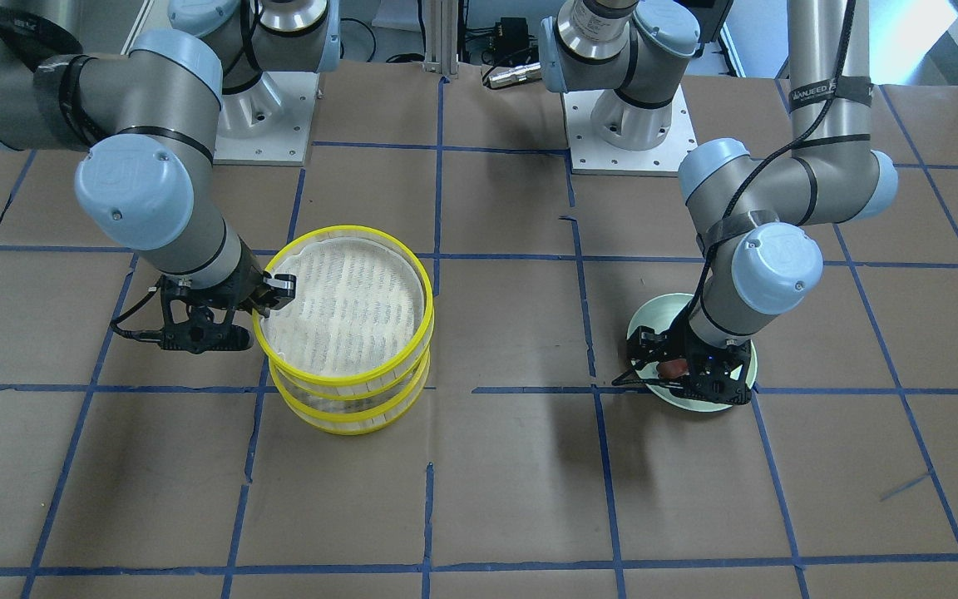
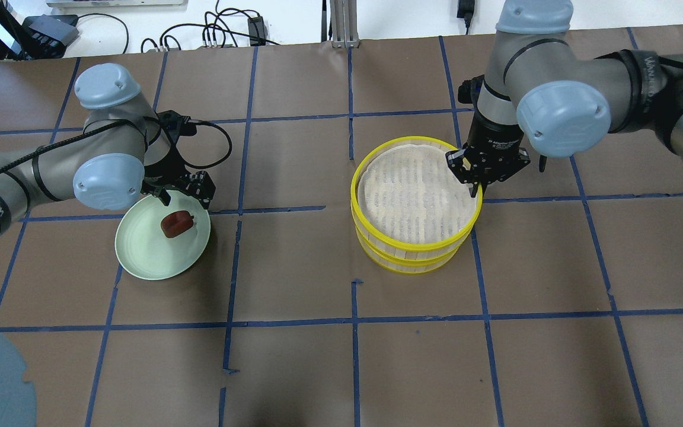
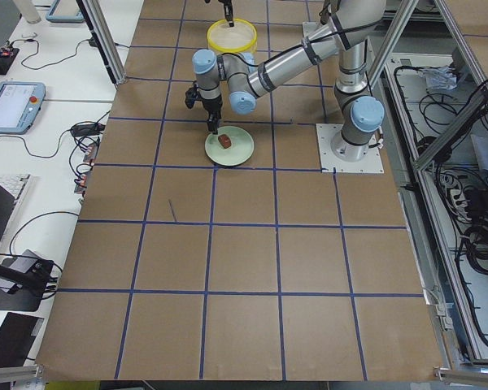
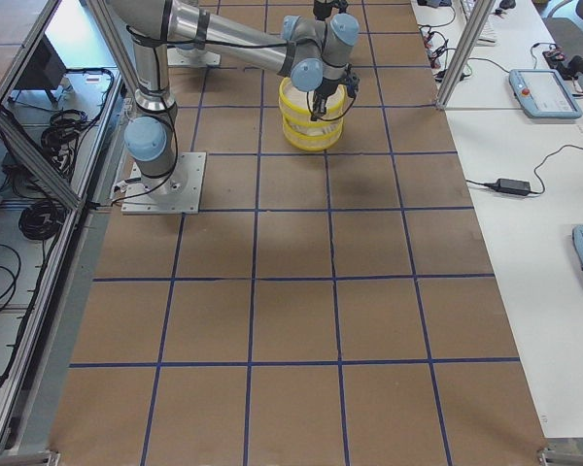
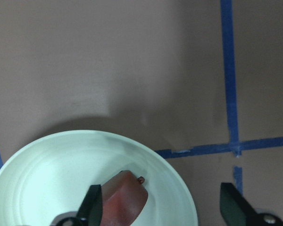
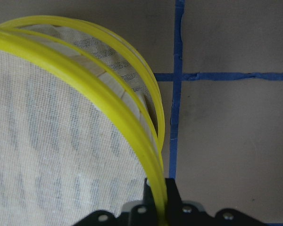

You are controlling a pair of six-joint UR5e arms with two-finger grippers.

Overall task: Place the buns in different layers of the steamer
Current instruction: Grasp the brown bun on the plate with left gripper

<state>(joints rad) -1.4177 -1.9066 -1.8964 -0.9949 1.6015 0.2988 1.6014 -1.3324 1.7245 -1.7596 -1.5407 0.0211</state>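
Note:
The reddish-brown bun [image 2: 176, 224] lies on a pale green plate [image 2: 140, 255]. My left gripper [image 2: 181, 198] hangs open just over it. In the left wrist view the bun [image 5: 125, 197] sits close to one finger, with the other finger far off it. The top steamer tray is held just above the lower one. My right gripper [image 2: 476, 187] is shut on the yellow rim of the top tray [image 2: 418, 242], as the right wrist view [image 6: 161, 207] shows. The top tray's mesh floor is bare. The lower tray [image 2: 412, 270] is only partly covered by it. The white bun is out of view.
Brown paper with a blue tape grid covers the table [image 2: 341, 356]. Both arm bases [image 1: 624, 125] stand at the robot's edge of the table. Cables lie beyond the far edge [image 2: 211, 35].

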